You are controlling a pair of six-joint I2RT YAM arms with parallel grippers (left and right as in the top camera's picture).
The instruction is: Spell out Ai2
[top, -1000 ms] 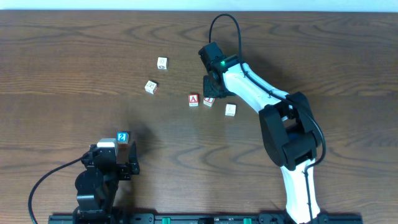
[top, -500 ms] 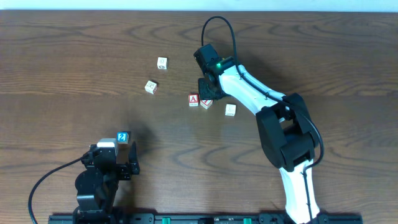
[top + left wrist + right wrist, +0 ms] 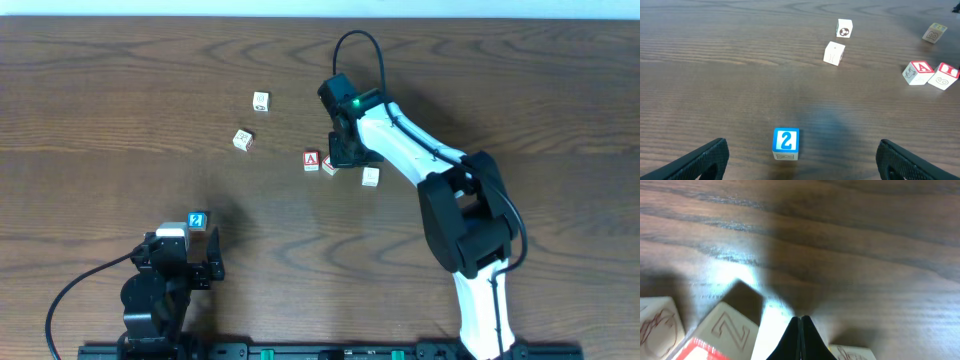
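The red "A" cube [image 3: 312, 160] and the red "I" cube [image 3: 329, 165] lie side by side mid-table; both show in the left wrist view, the "A" cube [image 3: 918, 73] and the "I" cube [image 3: 944, 76]. The blue "2" cube [image 3: 197, 220] sits near the front left, centred between my open left gripper's [image 3: 800, 162] fingers [image 3: 695, 162]. My right gripper [image 3: 345, 152] is shut and empty, its tips [image 3: 800, 335] low over the table just right of the "I" cube [image 3: 720, 332].
Two plain whitish cubes [image 3: 260, 101] [image 3: 242, 139] lie to the left of the letters, also in the left wrist view [image 3: 844, 28] [image 3: 834, 53]. Another pale cube [image 3: 370, 176] lies right of the right gripper, seen at the right wrist view's bottom edge [image 3: 852, 353].
The right gripper swung left toward the "I" cube and back slightly right; the "I" cube has shifted left, closer to the "A" cube. The left arm has not moved.
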